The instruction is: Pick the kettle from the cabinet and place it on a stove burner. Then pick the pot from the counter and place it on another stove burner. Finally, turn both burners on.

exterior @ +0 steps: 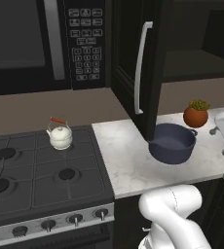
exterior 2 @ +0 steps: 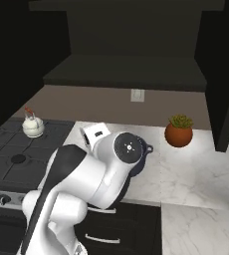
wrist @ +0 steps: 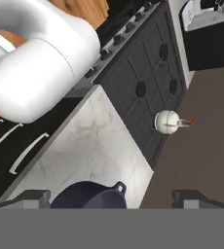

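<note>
Small cream-white kettle point(exterior: 60, 136) parked on rear stove burner, well off to pincer's side. Pincer point(wrist: 111, 197) spread wide, empty, hovering well up and away from wide navy-blue pot point(wrist: 89, 195) on marbled counter point(exterior: 133, 165). Off-centre drop could clip rim, shove pot sideways

A cream-white kettle point(exterior: 60, 136) with an orange-red handle top sits on the dark grey stove point(exterior: 36, 170). Right of the stove, a navy-blue pot point(exterior: 173, 142) rests on white-grey marbled counter point(exterior: 128, 160), beside a terracotta plant pot point(exterior: 196, 115) with green leaves.
</note>
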